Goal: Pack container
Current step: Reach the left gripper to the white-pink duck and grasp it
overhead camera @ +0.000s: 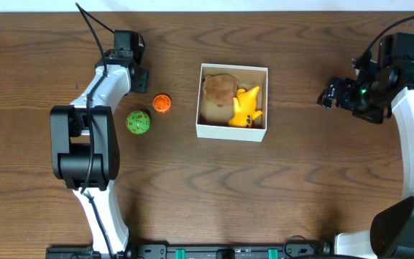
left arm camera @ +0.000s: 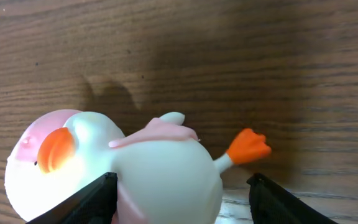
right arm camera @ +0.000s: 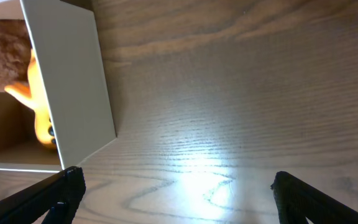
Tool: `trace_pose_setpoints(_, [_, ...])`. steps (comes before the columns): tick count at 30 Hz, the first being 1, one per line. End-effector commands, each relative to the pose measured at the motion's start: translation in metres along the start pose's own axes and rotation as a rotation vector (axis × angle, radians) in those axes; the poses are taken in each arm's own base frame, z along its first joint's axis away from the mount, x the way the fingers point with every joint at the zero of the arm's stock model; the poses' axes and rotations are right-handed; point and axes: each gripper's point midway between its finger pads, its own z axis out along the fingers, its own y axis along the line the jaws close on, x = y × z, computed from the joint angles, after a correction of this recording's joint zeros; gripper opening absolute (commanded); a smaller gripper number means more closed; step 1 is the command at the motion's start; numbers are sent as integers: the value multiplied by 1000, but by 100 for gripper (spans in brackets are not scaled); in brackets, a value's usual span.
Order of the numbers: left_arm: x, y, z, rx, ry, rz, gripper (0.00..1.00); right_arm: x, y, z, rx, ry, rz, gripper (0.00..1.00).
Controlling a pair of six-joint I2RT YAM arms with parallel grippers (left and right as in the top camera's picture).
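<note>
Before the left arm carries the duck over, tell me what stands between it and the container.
Nothing visible blocks the way. The open left end effector straddles the duck; bare table runs from there to the container. The orange ball and green ball sit beside that line.

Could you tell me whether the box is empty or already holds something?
Partly full: a brown toy and a yellow toy lie inside the box.
</note>
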Motion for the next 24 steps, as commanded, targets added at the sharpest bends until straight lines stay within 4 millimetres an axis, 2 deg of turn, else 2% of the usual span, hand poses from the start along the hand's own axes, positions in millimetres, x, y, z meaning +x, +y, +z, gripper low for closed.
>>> trace_pose_setpoints(1, [7,6,11,-27,30,1,67,3,-3,1,10,12,17,99])
trace_pose_setpoints(4, [11,4,13,-25,47,5,56,5,-3,1,11,23,18,99])
trace_pose_setpoints(7, [11,5,13,-26,46,4,52,9,-4,1,14,38,22,99])
trace_pose_setpoints(8, [11,5,13,-26,46,4,47,11,-4,1,15,44,22,99])
trace_pose_setpoints(11, [14,5,12,-24,59,8,24,15,-5,1,17,62,20,99])
trace_pose_setpoints(13, [16,4,12,-22,69,11,6,17,-5,0,19,71,14,99])
trace_pose_setpoints(17, [21,6,5,-20,93,17,6,20,-6,0,23,80,10,99])
trace_pose_setpoints(20, [15,9,-19,-18,84,22,6,19,-6,0,23,80,10,99])
trace_pose_setpoints(22, [4,12,-46,-19,46,20,6,19,-6,0,23,79,10,99])
trace_pose_setpoints(24, [-9,14,-82,-17,-5,14,6,19,-6,0,23,79,10,99])
